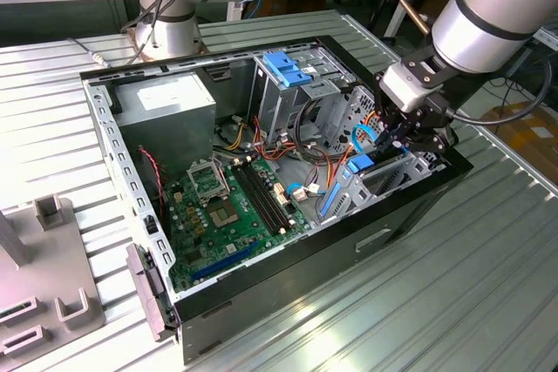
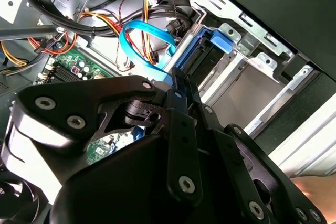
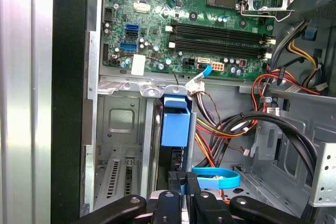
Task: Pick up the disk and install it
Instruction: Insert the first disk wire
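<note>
Exterior view: cables (image 1: 302, 132) crowd tool (image 1: 389, 151), disk (image 1: 361, 164).

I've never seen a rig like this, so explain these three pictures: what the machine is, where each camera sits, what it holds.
The machine is a robot arm ending in a gripper. The exterior view comes from a camera off the arm; both wrist views come from cameras riding near its wrist. On the ribbed metal table lies an open computer case, its green motherboard exposed. The gripper reaches into the case at the exterior view's right. In the first wrist view it appears clamped on the disk, which stands on edge in its light-blue carrier.
</note>
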`<state>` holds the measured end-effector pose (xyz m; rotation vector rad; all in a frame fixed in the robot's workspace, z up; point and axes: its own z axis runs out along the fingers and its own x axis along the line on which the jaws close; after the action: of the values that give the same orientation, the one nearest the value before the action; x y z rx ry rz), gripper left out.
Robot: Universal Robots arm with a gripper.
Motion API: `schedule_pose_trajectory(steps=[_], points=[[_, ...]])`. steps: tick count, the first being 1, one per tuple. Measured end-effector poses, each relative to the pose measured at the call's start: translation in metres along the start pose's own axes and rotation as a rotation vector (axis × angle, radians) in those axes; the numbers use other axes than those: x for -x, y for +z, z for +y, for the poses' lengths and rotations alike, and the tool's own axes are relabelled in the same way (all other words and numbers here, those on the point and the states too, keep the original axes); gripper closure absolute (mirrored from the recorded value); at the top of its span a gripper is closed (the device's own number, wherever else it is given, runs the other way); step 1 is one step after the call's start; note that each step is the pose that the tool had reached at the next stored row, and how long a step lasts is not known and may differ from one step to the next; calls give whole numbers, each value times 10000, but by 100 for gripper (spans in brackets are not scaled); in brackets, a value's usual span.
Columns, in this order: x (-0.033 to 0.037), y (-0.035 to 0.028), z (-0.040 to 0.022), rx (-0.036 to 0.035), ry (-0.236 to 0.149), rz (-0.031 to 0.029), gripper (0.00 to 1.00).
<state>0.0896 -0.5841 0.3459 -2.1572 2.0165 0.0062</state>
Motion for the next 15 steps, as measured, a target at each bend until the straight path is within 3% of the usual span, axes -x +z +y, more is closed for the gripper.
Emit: schedule_pose_trajectory(steps=[15], points=[[-18,30,3,-1,4,-12,84]])
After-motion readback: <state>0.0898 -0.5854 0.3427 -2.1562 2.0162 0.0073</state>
